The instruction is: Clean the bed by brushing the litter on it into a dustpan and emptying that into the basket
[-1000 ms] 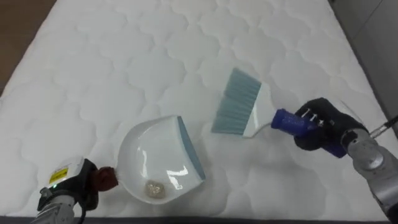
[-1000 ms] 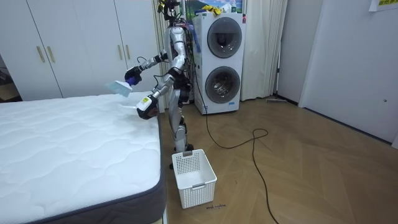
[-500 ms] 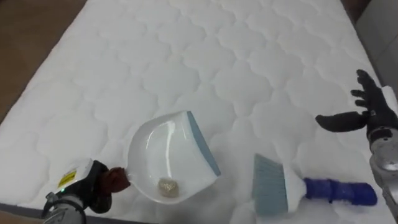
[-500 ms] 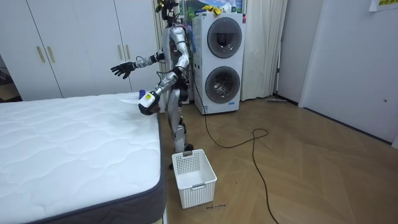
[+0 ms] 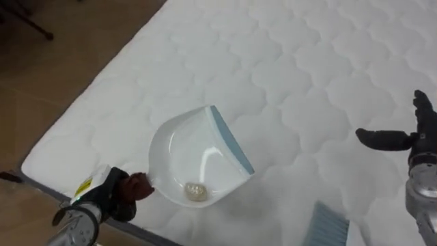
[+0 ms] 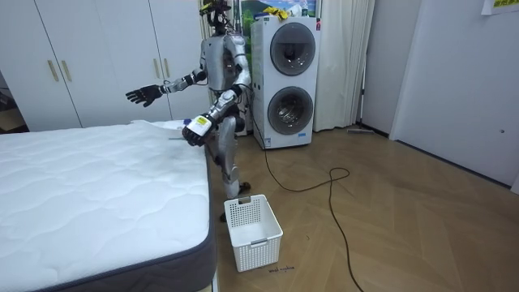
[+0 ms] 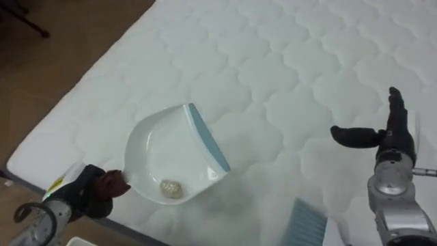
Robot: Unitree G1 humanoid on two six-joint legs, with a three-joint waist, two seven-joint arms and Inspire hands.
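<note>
white dustpan was over the bed near its corner. left hand had its fingers wrapped round the reddish handle and held the pan about level, likely so the debris lump inside didn't roll out. brush lay loose on the mattress near the pan lip. right hand hovered over the bed, fingers spread, empty. white basket stood on the floor near the bed corner, probably the dump spot. path looked clear.

Your left fingers are gripping the white dustpan, a pale scrap sitting inside; the blue brush is lying on the bed near your right fingers.
</note>
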